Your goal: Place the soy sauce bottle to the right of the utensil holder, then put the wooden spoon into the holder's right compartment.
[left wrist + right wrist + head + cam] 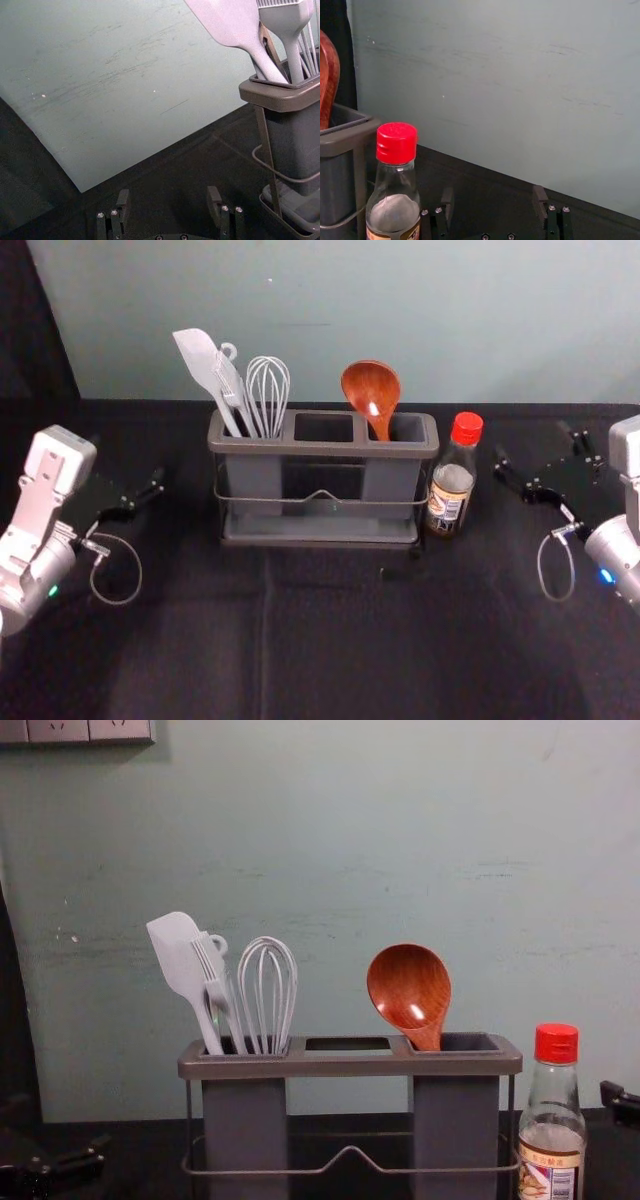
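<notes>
Right of holder (320, 448), red-capped bottle (452, 482), contents unclear

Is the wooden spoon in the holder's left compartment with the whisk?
No, the wooden spoon stands in the right compartment, while the whisk is in the left one.

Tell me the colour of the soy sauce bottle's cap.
Red cap, clearest in the right wrist view.

Left arm (28, 555): here it is, reaching in at the head view's left edge.
Left gripper (127, 460): open out front, fingers (123, 204) well apart!
Right arm (618, 552): over at the right edge, mirroring its partner.
Right gripper (533, 443): open too, fingers (448, 202) spread, pointing forward.
</notes>
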`<state>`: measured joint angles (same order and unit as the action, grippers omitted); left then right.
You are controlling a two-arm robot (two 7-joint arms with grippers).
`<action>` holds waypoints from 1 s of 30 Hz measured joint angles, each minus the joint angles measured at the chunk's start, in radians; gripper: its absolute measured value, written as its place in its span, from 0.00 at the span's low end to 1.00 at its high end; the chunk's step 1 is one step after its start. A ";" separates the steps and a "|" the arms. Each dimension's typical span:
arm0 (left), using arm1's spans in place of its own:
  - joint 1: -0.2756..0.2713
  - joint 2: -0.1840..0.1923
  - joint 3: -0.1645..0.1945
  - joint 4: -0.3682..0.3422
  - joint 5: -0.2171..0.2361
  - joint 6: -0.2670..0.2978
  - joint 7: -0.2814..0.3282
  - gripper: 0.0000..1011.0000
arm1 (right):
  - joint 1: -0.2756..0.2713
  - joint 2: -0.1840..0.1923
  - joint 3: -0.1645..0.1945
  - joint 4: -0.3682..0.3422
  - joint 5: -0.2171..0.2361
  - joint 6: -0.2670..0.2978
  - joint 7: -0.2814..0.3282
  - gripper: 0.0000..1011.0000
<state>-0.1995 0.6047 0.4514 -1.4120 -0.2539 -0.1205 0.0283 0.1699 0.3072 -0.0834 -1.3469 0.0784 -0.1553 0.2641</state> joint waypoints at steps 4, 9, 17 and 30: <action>0.000 0.000 0.000 0.000 0.000 0.000 0.000 0.99 | 0.000 0.001 0.003 -0.002 0.000 0.000 -0.002 0.99; 0.000 0.000 0.000 0.000 0.000 0.000 0.000 0.99 | 0.003 0.000 0.003 0.004 0.001 -0.004 -0.001 0.99; 0.000 0.000 0.000 0.000 0.000 0.000 0.000 0.99 | 0.010 -0.001 -0.003 0.008 -0.006 -0.009 -0.003 0.99; 0.000 0.000 0.000 0.000 0.000 0.000 0.000 0.99 | 0.010 -0.001 -0.002 0.007 -0.005 -0.009 -0.003 0.99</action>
<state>-0.1995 0.6047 0.4514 -1.4120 -0.2539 -0.1205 0.0283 0.1803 0.3059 -0.0859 -1.3398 0.0730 -0.1642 0.2609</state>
